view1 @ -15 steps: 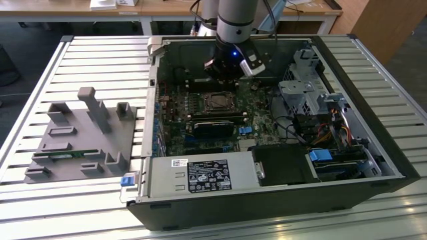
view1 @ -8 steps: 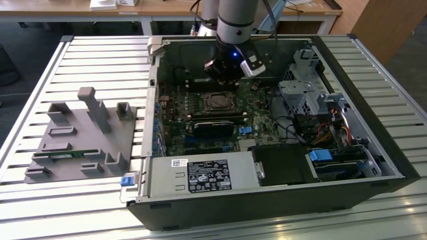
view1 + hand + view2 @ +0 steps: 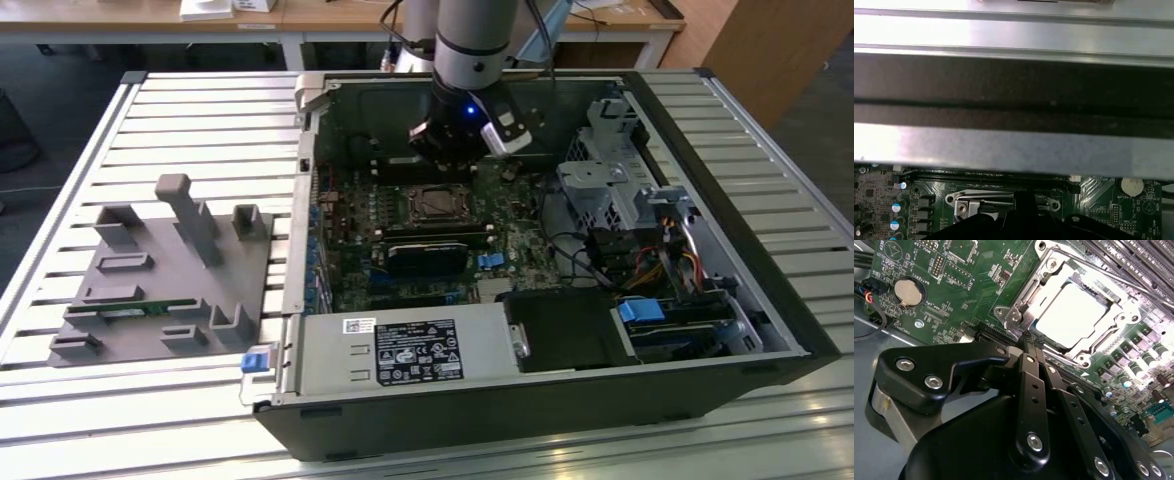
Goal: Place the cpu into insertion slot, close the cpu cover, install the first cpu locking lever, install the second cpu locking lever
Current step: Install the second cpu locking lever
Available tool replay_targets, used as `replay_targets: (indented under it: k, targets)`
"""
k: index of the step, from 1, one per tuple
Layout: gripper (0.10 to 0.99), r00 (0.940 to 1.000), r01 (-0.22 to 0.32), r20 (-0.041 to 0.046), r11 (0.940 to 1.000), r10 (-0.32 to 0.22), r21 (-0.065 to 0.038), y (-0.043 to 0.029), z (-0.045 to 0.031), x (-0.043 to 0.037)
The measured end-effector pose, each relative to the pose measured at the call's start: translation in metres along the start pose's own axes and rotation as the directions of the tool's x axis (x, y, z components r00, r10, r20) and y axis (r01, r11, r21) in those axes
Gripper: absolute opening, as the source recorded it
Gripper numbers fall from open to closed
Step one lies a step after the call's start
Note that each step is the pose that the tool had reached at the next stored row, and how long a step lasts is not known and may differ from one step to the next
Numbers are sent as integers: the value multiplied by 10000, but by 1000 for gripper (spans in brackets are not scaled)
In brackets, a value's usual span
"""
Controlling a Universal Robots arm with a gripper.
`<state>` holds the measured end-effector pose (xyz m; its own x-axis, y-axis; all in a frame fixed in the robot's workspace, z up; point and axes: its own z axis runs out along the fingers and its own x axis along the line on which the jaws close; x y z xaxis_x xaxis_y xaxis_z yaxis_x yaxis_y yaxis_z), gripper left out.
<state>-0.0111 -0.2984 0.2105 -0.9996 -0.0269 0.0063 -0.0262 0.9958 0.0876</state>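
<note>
Cpu [image 3: 1074, 315]: sat seated in the insertion slot [image 3: 1021, 300] on the green board, cpu cover [image 3: 1054, 272] framing it.
Claw [image 3: 1030, 342]: fingers pressed together, gripping nothing, tips at the slot's corner beside a bolt.
Risk: tips looked likely to slip off the thin metal there and scrape the board.

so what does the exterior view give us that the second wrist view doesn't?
Exterior view alone: the whole open computer case on a slatted table, a grey fixture to the exterior view's left, and the arm over the board. Second wrist view alone: close detail of the cpu seated in the insertion slot, the cpu cover framing it, and a coin battery. Both: the gripper by the slot, and the green board.
</note>
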Motion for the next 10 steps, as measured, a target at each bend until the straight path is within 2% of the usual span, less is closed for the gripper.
replay_targets:
  k: [10]
  targets:
    - [118, 10000, -1, 0, 10000, 1, 0, -86, -8, -1]
